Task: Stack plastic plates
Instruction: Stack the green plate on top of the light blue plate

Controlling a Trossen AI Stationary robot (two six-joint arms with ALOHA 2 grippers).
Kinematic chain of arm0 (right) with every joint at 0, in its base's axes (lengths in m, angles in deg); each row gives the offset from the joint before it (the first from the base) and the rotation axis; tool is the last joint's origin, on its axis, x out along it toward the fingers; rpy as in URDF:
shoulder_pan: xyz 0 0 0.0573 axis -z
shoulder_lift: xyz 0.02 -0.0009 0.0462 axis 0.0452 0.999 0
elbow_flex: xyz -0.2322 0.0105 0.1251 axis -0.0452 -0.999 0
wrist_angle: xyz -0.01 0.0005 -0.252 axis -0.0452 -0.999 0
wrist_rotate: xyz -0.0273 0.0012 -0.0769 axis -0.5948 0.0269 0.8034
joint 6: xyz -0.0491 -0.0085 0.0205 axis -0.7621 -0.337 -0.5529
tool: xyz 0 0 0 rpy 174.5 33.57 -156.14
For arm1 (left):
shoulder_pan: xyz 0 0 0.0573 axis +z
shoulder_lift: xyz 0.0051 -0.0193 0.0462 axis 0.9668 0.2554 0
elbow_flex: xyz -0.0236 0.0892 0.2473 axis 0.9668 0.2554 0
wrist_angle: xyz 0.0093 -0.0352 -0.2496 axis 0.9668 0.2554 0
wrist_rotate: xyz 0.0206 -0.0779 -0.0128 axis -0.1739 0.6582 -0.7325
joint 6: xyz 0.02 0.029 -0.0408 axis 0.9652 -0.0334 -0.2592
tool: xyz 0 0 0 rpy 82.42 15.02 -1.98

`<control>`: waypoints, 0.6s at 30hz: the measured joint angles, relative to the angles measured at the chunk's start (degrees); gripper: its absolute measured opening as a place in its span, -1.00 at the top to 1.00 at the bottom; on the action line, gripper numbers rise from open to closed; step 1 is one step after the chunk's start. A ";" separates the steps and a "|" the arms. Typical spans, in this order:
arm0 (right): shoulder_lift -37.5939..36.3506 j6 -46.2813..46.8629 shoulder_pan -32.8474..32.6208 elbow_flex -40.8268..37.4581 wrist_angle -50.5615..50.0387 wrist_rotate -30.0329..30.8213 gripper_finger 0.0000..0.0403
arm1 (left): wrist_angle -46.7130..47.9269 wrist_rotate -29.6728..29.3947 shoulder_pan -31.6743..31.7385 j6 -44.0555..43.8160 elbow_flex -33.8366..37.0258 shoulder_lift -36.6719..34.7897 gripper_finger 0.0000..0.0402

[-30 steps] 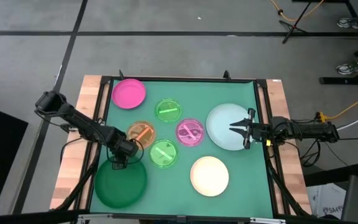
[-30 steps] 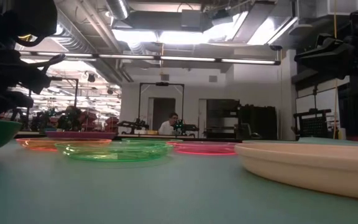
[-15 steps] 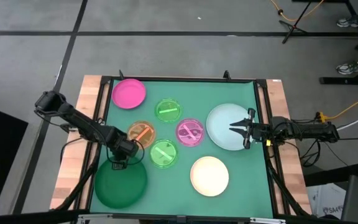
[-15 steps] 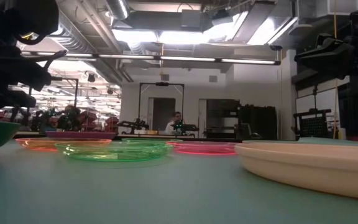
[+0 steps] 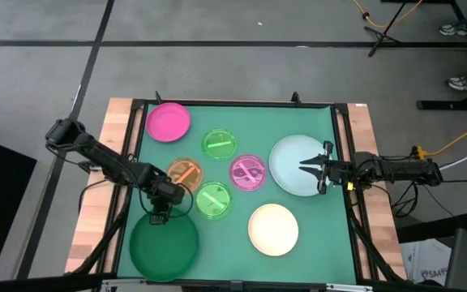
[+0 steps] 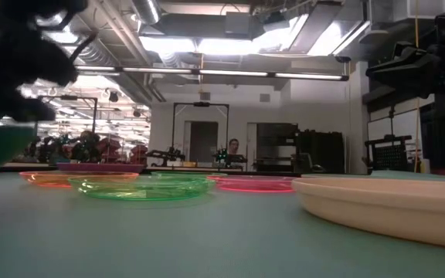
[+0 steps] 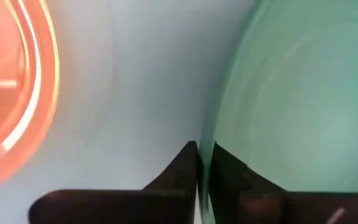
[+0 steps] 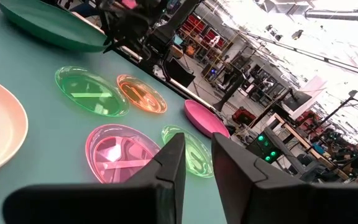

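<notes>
We note the left gripper (image 5: 160, 213) pinched shut on the far rim of the dark green plate (image 5: 164, 246) at the table's near-left corner, the cream plate (image 5: 273, 229) lying to its right.

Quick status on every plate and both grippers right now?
dark green plate: rim pinched, lifted at one side
left gripper: shut on the rim
right gripper: over pale blue plate, holding nothing
cream plate: flat, unstacked
pink plate: flat, unstacked
small translucent plates: flat, separate
</notes>
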 joint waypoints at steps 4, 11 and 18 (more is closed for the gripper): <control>-0.01 0.00 0.00 0.00 0.00 0.00 0.62 | -0.01 -0.81 1.99 3.93 -4.97 0.01 0.91; -0.02 -0.02 0.02 -0.02 0.00 0.00 0.62 | 0.22 -2.82 7.11 8.58 -12.05 0.01 0.95; -0.02 0.00 0.00 0.00 0.02 0.00 0.62 | 0.02 -4.43 13.12 9.43 -15.87 0.01 0.97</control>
